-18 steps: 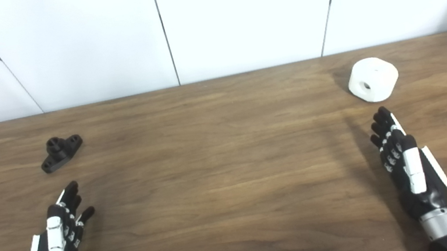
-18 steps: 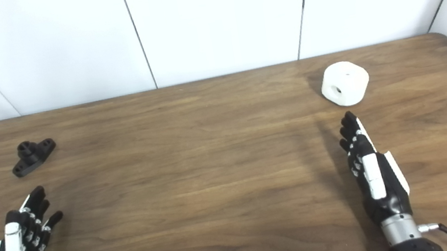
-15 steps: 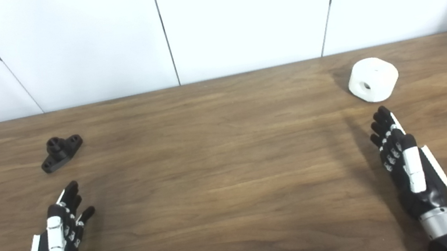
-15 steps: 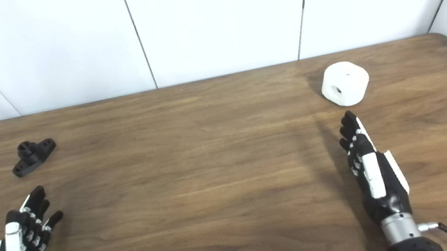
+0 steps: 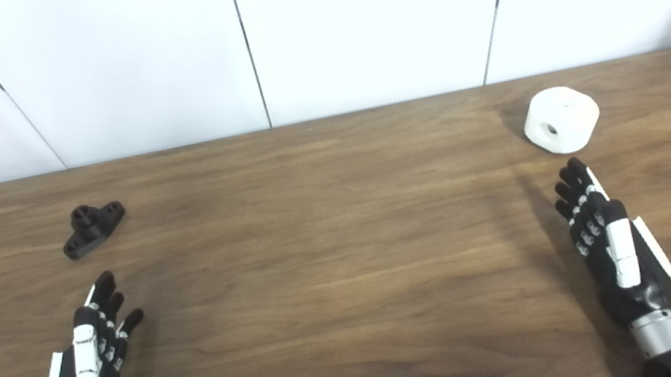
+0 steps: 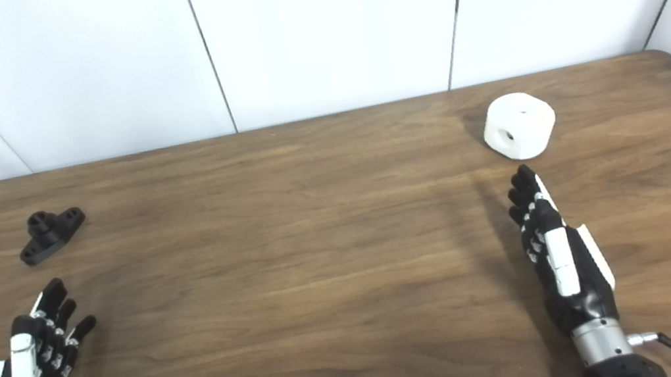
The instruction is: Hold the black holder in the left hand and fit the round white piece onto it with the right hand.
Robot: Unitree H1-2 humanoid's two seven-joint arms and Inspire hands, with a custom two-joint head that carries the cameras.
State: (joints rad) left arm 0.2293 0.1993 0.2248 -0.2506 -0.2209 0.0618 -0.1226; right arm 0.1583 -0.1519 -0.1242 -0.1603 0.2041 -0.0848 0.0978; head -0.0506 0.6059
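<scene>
- Holding nothing, my left hand [image 5: 89,362] lies spread over the table [image 5: 334,268], near the black holder [image 5: 91,221] beyond its fingertips.
- My right hand [image 5: 614,253] is empty too, fingers straight, pointing at the round white piece [image 5: 560,119] just ahead.

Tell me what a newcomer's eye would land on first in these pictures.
The round white piece stands out brightest, lying at the far right of the wooden table with its hole facing the camera. Far across on the left lies the small black holder. Nearer the camera, the left hand and the right hand are both open and hold nothing, each short of its part.
</scene>
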